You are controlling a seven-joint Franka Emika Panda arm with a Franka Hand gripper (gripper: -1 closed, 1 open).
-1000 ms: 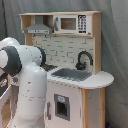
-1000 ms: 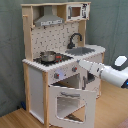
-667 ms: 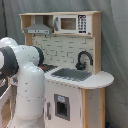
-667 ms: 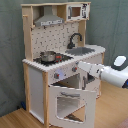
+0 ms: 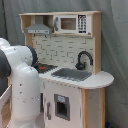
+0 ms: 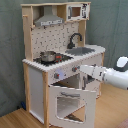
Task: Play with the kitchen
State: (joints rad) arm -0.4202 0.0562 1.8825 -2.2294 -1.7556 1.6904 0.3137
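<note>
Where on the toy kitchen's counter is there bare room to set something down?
Bare: the rounded white counter end beyond the grey sink, and the front strip along the counter edge. Crowded: the black hob holding the small metal pot, and behind the sink, where the black curved faucet stands.

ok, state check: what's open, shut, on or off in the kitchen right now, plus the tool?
oven door: swung open sideways, window facing out
pot: upright on the stovetop, no lid
sink: looks empty
faucet: upright, no water visible
microwave door: shut
tool: at the front panel beside the knobs, above the open door; open or shut unclear
</note>
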